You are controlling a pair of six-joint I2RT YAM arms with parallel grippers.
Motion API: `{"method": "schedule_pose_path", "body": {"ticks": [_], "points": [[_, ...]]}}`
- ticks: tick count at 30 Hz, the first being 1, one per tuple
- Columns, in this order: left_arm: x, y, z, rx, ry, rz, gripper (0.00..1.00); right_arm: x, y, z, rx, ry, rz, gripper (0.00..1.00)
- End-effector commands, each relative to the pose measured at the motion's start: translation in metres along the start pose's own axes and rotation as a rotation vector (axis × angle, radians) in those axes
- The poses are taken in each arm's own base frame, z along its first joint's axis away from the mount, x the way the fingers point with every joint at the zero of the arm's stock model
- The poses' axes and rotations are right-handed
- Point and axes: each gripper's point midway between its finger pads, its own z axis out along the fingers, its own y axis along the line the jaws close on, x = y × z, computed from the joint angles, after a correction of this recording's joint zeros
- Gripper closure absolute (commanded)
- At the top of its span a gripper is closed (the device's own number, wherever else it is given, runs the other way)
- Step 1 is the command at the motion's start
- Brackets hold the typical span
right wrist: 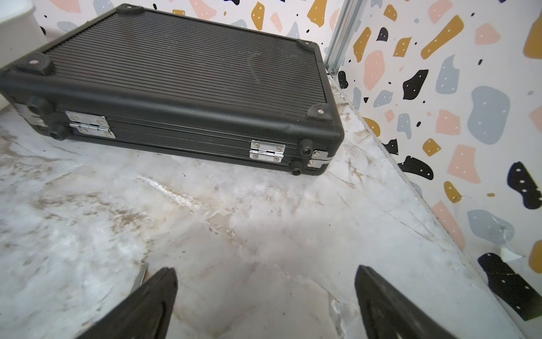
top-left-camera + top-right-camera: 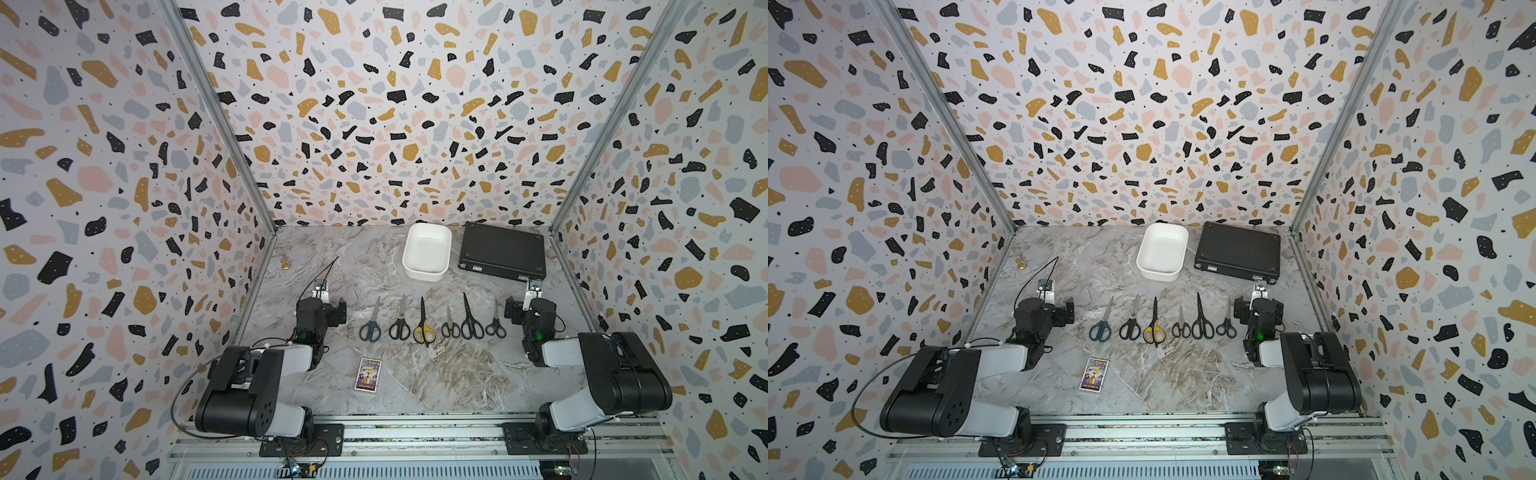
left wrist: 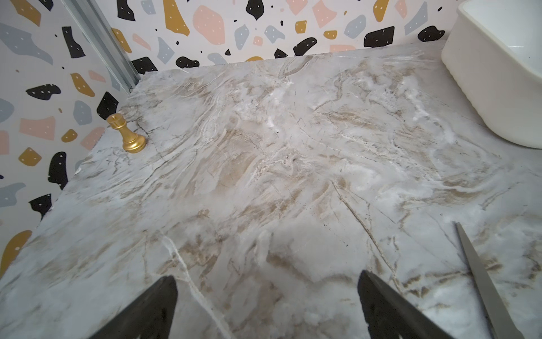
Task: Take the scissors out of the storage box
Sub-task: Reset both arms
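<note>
Left gripper [image 3: 267, 277] and right gripper [image 1: 264, 268]: jaws spread wide, nothing held, each over bare counter [image 2: 415, 374]. In both top views the fingers are partly hidden under the wrist assemblies.

Near the front edge of the counter lies a small printed card pack [image 2: 368, 375]; its print is too small to read.

Mid-counter, all six scissors [image 2: 422, 311] lie flat in a row between the two arms, handles toward the front edge and none touching. The dark blue pair [image 2: 375, 311] is at the left end. The left wrist view shows only one blade [image 3: 484, 278], cut off by the frame.

Along the far edge, the storage box [image 2: 424, 272] stands empty, just beside a closed black case [image 2: 503, 249]. A gold chess piece [image 3: 129, 135] stands at the left edge.
</note>
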Motion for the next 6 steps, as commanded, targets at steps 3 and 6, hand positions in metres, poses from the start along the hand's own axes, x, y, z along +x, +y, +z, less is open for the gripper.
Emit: {"method": "schedule_pose_path", "body": {"ticks": [3, 6], "points": [[-0.0156, -0.0014, -0.0006, 0.012, -0.063, 0.009, 0.00, -0.0121, -0.0020, -0.0009, 0.015, -0.038, 0.004, 0.00], [-0.0157, -0.0015, -0.0010, 0.013, -0.067, 0.009, 0.00, -0.0125, -0.0018, -0.0010, 0.014, -0.040, 0.002, 0.00]]}}
